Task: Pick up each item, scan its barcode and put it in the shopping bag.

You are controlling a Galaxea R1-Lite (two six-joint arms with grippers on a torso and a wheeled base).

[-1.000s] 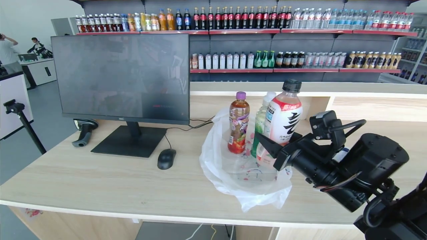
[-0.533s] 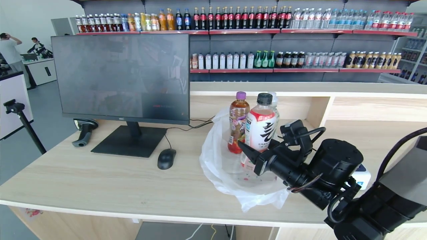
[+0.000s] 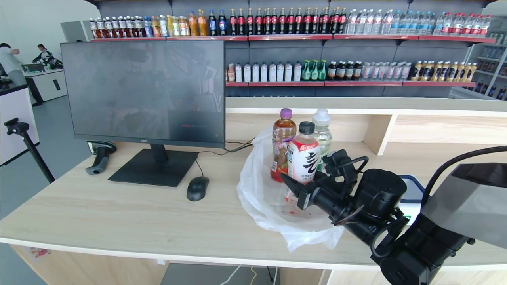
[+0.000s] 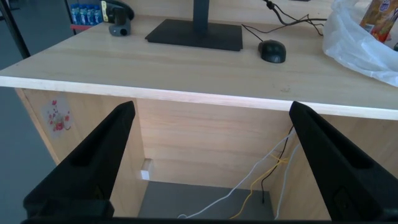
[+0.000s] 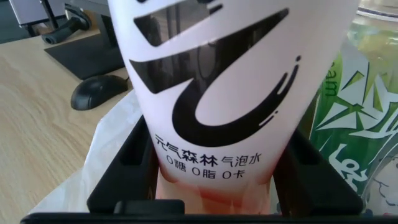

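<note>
Presently: sparkling water bottle (image 3: 303,158), black cap, white label with a bold black brushstroke, pinkish base; upright in the mouth of the shopping bag (image 3: 257,198), right of the bench's (image 3: 119,221) middle. The right gripper (image 3: 301,189) is clamped low on its body. Left gripper (image 4: 208,162): jaws spread wide, empty, below the bench's front edge.

Bench, pale wood grain, left to right:
- handheld barcode scanner (image 3: 99,156), back left
- dark flat monitor (image 3: 144,93)
- black mouse (image 3: 197,188)
- bag, thin crumpled white plastic
- purple-capped tea bottle (image 3: 283,144) and white-capped clear bottle (image 3: 321,132), both in the bag, just behind the held bottle
</note>
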